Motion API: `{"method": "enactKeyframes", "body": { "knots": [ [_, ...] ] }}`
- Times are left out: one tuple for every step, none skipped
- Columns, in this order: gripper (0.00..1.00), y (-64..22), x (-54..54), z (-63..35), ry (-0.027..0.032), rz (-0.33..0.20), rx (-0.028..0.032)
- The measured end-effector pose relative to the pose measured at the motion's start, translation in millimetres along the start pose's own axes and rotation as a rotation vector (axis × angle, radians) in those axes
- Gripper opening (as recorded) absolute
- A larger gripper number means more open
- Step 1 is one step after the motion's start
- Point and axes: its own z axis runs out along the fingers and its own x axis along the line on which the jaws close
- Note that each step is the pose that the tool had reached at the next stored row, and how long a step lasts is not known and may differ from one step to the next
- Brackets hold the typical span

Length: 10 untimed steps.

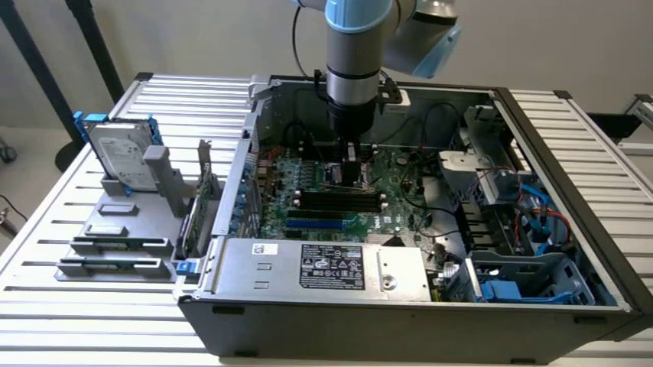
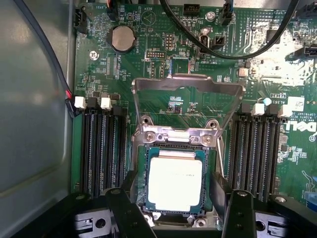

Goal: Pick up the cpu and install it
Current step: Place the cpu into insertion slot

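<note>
Lying in its socket (image 2: 174, 135) — cpu (image 2: 176, 183), between the spread claw's (image 2: 181, 218) jaws.

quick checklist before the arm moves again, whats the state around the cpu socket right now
1. cpu in the socket: ok, it lies flat and square inside the frame.
2. load plate out of the way: ok, it is hinged up and stands off the chip.
3. gripper open: ok, its fingers stand apart, one on each side of the cpu.
4. Fingers off the chip's edges: cannot tell from this angle.
5. cables away from the socket: ok, they cross the board beyond the load plate.
6. cpu fully seated on its contacts: cannot tell, the underside is hidden.
</note>
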Motion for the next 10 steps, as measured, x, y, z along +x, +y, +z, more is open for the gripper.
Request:
{"method": "enactKeyframes", "body": {
  "knots": [
    [0.69, 0.0, 0.0, -0.1, -0.0002, 0.0, 0.0001],
    [0.69, 0.0, 0.0, -0.2, -0.0003, -0.001, 0.0002],
    [0.69, 0.0, 0.0, -0.4, -0.0005, -0.001, 0.0003],
    [0.69, -0.1, 0.0, -0.8, -0.0006, -0.001, 0.0004],
    [0.69, -0.1, 0.1, -1.1, -0.0004, -0.002, 0.0004],
    [0.69, -0.1, 0.2, -1.6, -0.0003, -0.002, 0.0003],
    [0.69, -0.1, 0.4, -1.9, -0.0003, -0.002, 0.0003],
    [0.69, -0.1, 0.6, -2.2, -0.0002, -0.002, 0.0003],
    [0.69, -0.1, 0.8, -2.5, -0.0002, -0.002, 0.0002],
    [0.69, -0.1, 1.1, -2.7, -0.0003, -0.002, 0.0003]
  ]
}}
